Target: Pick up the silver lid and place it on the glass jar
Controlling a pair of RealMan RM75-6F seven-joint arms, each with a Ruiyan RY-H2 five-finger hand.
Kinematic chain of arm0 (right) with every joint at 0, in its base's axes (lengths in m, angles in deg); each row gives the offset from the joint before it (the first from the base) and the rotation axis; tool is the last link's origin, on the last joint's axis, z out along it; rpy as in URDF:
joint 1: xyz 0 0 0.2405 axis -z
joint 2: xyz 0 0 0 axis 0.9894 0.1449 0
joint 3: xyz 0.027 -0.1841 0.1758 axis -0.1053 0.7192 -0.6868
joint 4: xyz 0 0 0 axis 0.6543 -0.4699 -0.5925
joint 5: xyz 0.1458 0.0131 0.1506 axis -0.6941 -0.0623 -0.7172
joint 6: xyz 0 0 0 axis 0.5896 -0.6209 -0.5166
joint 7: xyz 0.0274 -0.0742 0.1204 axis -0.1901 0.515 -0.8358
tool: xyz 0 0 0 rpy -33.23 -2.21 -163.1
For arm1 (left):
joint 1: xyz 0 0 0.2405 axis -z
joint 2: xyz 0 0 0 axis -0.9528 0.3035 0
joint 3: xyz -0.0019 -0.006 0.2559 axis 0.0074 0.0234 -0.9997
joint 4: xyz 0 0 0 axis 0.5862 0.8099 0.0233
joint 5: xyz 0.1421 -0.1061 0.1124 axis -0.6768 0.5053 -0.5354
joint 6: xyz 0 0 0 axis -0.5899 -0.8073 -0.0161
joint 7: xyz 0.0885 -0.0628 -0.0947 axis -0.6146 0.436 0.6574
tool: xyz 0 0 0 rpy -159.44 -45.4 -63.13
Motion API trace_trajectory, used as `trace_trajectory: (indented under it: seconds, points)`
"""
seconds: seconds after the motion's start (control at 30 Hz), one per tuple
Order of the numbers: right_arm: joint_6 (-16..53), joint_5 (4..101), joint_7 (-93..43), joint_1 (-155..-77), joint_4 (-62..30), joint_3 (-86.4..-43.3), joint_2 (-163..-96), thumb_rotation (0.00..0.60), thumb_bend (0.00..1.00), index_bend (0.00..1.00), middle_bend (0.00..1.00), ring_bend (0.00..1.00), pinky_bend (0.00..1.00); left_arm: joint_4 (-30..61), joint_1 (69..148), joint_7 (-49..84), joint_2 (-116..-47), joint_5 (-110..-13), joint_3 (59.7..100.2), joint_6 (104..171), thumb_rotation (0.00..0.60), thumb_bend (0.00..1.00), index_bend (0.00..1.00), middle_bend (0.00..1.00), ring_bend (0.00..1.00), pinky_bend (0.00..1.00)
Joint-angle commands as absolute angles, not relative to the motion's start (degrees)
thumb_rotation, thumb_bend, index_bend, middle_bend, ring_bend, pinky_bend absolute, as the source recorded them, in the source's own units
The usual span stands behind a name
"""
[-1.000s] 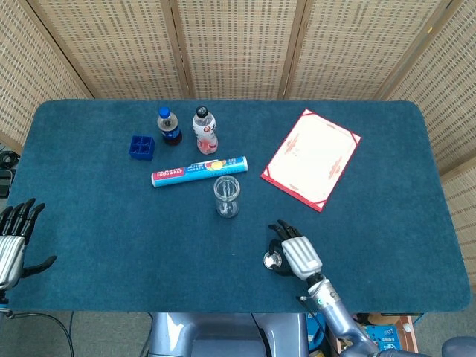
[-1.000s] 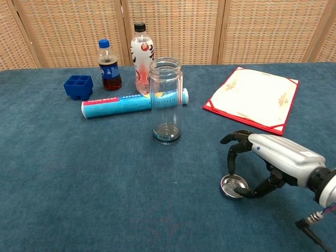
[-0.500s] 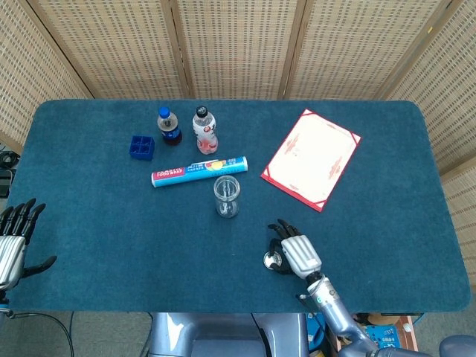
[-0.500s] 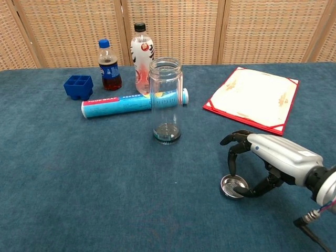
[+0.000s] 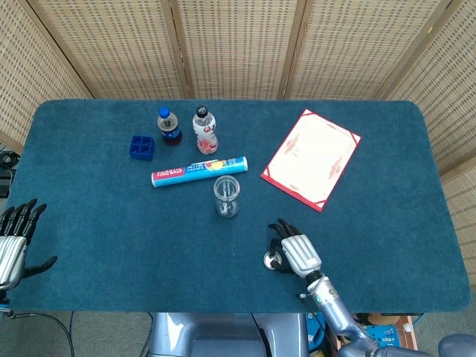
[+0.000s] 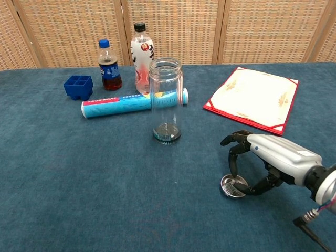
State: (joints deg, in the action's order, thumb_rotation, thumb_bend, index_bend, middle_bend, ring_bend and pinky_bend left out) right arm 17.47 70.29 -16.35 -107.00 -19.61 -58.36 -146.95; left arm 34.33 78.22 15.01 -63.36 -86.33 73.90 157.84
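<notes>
The silver lid [image 6: 231,187] lies open side up on the blue cloth near the table's front edge, also visible in the head view [image 5: 271,260]. My right hand [image 6: 270,160] arches over it, a fingertip on its far rim and the thumb against its near right rim, pinching it while it rests on the cloth. In the head view the right hand [image 5: 297,253] covers the lid's right side. The empty glass jar [image 6: 166,100] stands upright and uncovered, to the left of and beyond the lid [image 5: 226,196]. My left hand [image 5: 15,239] hangs off the table's left edge, fingers spread, holding nothing.
Behind the jar lies a food wrap roll [image 6: 126,104], with a cola bottle [image 6: 108,65], a white drink bottle [image 6: 140,50] and a blue tray [image 6: 78,86] further back. A red-edged folder [image 6: 254,100] lies at the back right.
The right hand's fingers have drawn slightly closer around the lid; the thumb now overlaps its rim. The lid, jar and left hand stay where they were.
</notes>
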Motion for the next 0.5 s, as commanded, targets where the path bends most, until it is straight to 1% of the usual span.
trace_trajectory:
  seconds: [0.03,0.17,0.5]
  points:
    - [17.36,70.19,-16.28,-107.05,-19.58,-58.36,-146.96,0.6,0.49,0.6,0.24,0.03,0.22,34.33,78.23,15.03,-63.35,-86.32,73.92,157.82,0.6,0.18,0.0,0.0,0.0,0.0]
    - [17.09,69.89,-15.98,-107.11,-19.53,-58.3,-146.92,0.6,0.51,0.6,0.23,0.03,0.22,34.35,78.19,15.12,-63.33,-86.37,73.93,157.96,0.6,0.18,0.0,0.0,0.0,0.0]
    - [17.28,69.8,-15.53,-107.0,-19.85,-58.06,-146.78,0.6,0.51,0.62,0.24,0.03,0.22,34.27,78.23,15.16,-63.37,-86.36,73.9,157.87,0.6,0.18,0.0,0.0,0.0,0.0]
